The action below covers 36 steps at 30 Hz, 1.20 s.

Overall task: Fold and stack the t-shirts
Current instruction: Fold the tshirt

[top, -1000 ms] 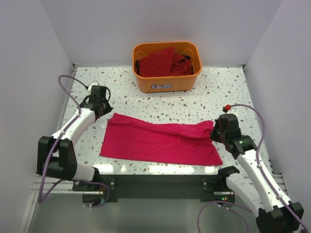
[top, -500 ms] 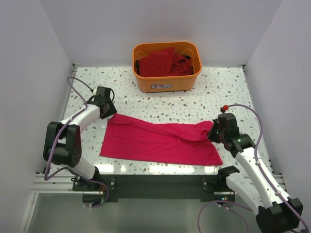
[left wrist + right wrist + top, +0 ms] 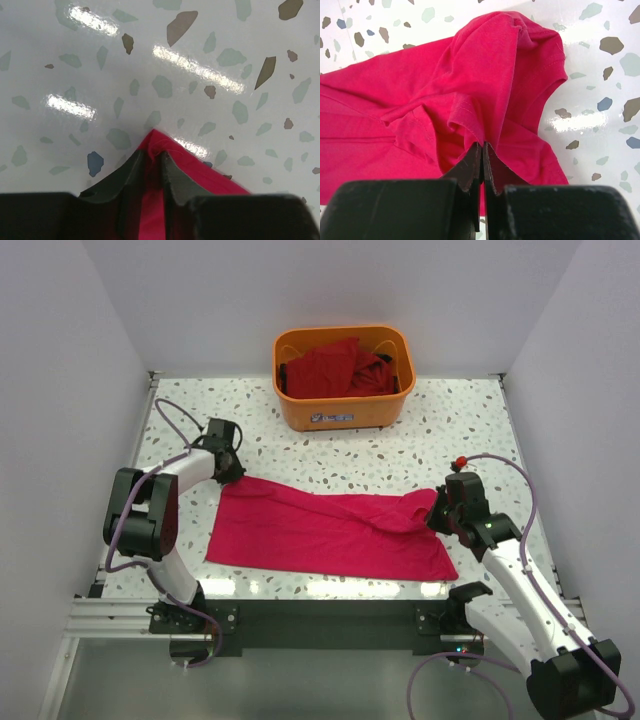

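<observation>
Left jaws advanced, now pinching t-shirt (image 3: 330, 532) corner.

Speckled table (image 3: 450, 445) — plain white walls (image 3: 200, 300)

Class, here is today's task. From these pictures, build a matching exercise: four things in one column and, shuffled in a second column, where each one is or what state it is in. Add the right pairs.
Column A
1. crimson t-shirt
2. dark red shirts
3. orange basket
4. left hand

Column B
a. piled inside the basket
b. spread out on the near part of the table
c. shut on a corner of the crimson cloth
d. stands at the far edge, in the middle

Pairs: 1-b, 2-a, 3-d, 4-c
</observation>
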Each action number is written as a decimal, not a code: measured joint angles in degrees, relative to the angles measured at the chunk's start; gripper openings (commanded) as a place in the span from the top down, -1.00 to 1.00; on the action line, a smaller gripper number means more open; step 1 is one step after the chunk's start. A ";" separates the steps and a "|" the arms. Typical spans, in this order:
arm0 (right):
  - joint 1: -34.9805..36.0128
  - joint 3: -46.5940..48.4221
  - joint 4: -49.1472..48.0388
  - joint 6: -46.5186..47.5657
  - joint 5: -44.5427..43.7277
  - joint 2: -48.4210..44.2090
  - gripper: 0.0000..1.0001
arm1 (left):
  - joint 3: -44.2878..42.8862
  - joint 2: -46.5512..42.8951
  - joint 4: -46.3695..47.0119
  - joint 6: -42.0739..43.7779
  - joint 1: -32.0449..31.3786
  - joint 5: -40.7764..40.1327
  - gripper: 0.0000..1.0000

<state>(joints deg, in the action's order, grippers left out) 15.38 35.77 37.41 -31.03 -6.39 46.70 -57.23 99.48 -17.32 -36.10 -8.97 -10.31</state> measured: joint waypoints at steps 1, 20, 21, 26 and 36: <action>0.00 -0.13 -0.15 0.00 0.00 0.09 1.00 | 0.00 0.00 0.02 0.28 -0.07 0.24 0.68; 0.00 -0.50 1.25 -0.04 -0.52 -1.16 1.00 | 3.67 -11.82 -1.25 2.91 -0.55 -0.07 1.00; 0.00 -0.50 1.64 -0.11 -0.57 -1.60 1.00 | 4.70 -12.68 -1.18 2.78 -0.55 -0.26 1.00; 0.00 -0.50 4.33 -1.68 -1.66 -4.52 1.00 | 10.62 -16.83 -1.90 1.84 -0.55 -0.59 1.00; 0.00 -0.42 12.81 -10.34 -3.54 -6.03 1.00 | 18.16 -24.46 -2.43 -2.01 -0.55 -1.07 1.00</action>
<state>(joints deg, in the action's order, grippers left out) 15.38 35.35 50.22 -41.36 -9.93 40.66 -39.07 75.02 -19.75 -38.11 -9.52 -11.38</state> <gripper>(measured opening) 0.018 0.020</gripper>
